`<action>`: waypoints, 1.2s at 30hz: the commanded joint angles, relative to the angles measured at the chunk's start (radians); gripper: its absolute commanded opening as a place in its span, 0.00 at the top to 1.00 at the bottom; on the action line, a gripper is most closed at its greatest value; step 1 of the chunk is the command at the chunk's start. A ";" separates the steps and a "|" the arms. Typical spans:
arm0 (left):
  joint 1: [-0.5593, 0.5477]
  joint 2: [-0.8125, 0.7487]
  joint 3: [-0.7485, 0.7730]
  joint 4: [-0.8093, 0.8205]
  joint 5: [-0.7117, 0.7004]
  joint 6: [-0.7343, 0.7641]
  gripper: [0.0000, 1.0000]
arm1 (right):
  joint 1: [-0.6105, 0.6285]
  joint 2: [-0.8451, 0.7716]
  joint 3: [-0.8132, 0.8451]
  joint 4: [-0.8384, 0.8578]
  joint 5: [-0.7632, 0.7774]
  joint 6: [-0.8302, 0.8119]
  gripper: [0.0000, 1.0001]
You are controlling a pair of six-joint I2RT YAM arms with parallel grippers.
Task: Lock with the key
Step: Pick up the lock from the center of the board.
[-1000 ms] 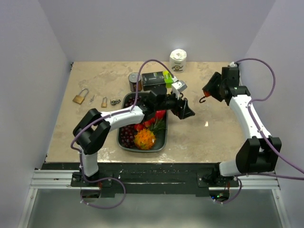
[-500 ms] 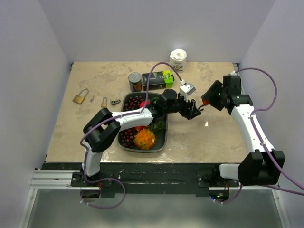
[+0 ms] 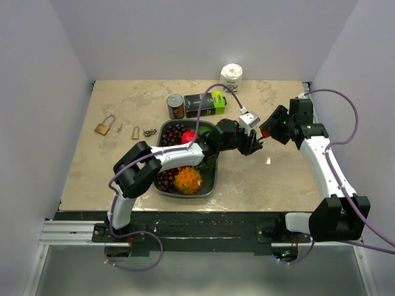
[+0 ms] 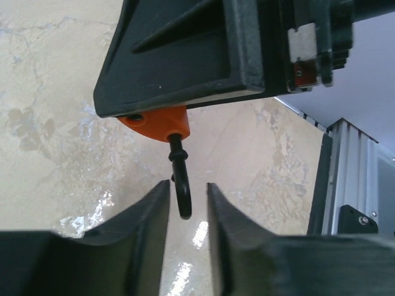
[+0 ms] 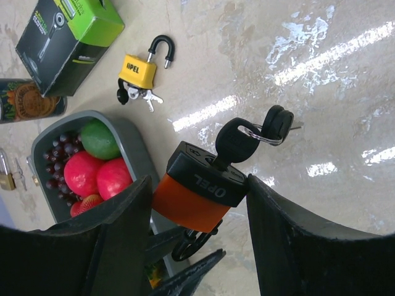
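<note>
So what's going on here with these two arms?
The right claw holds an orange padlock up in the air, with a key in its keyhole. The left claw has its jaws on either side of the padlock's black hook, not quite touching it. The hook looks unlatched, so it isn't locked yet.
</note>
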 commanded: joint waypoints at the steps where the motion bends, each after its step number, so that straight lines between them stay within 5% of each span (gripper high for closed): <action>1: -0.002 0.004 0.042 0.048 -0.052 0.032 0.81 | -0.001 -0.036 0.008 0.036 -0.025 0.013 1.00; 4: -0.002 0.004 0.040 0.047 -0.069 0.024 1.00 | -0.001 -0.039 -0.007 0.034 -0.034 0.010 1.00; 7: -0.002 0.001 0.039 0.051 -0.069 0.021 1.00 | -0.002 -0.042 -0.027 0.046 -0.054 0.004 1.00; 8: -0.002 -0.007 0.037 0.057 -0.066 0.021 1.00 | -0.001 -0.044 -0.030 0.052 -0.068 0.005 0.90; 9: 0.000 -0.010 0.036 0.060 -0.061 0.022 1.00 | -0.001 -0.044 -0.032 0.057 -0.074 0.001 0.59; 10: 0.001 -0.014 0.034 0.062 -0.043 0.021 1.00 | -0.001 -0.045 -0.029 0.062 -0.085 -0.007 0.39; 13: 0.010 -0.072 0.011 0.061 0.010 0.055 1.00 | -0.002 -0.047 0.009 0.046 -0.099 -0.088 0.01; 19: 0.038 -0.203 -0.094 0.007 0.168 0.128 1.00 | -0.024 -0.085 0.109 0.107 -0.123 -0.304 0.01; 25: 0.085 -0.304 -0.139 -0.073 0.339 0.180 1.00 | -0.022 -0.148 0.147 0.169 -0.500 -0.663 0.01; 28: 0.141 -0.350 -0.154 -0.120 0.444 0.219 1.00 | -0.022 -0.107 0.219 0.027 -0.713 -0.766 0.01; 32: 0.208 -0.392 -0.150 -0.212 0.566 0.295 1.00 | -0.024 -0.100 0.275 -0.206 -0.812 -0.984 0.01; 36: 0.218 -0.433 -0.136 -0.364 0.629 0.467 1.00 | -0.024 -0.119 0.316 -0.464 -0.858 -1.389 0.01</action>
